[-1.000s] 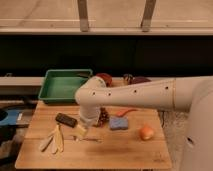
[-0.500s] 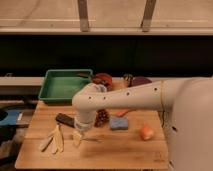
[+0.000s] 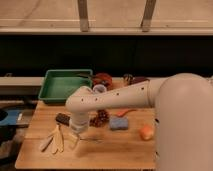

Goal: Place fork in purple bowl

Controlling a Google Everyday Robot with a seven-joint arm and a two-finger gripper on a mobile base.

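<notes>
Green tray (image 3: 60,86), blue sponge (image 3: 118,123), tan table (image 3: 117,150); pale tool (image 3: 75,138) over table's left.

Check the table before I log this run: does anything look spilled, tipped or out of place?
Nothing stands out. The fork lies flat on the table, with the open gripper low at its end nearest the wooden utensils. No spill or tipped item shows.

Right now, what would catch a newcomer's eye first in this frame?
The big white arm reaches across the wooden table from the right, its gripper pointing down at the front left, between the pale wooden utensils and the slim fork. The bright green tray stands out at the back left, and a small orange object sits front right.
</notes>
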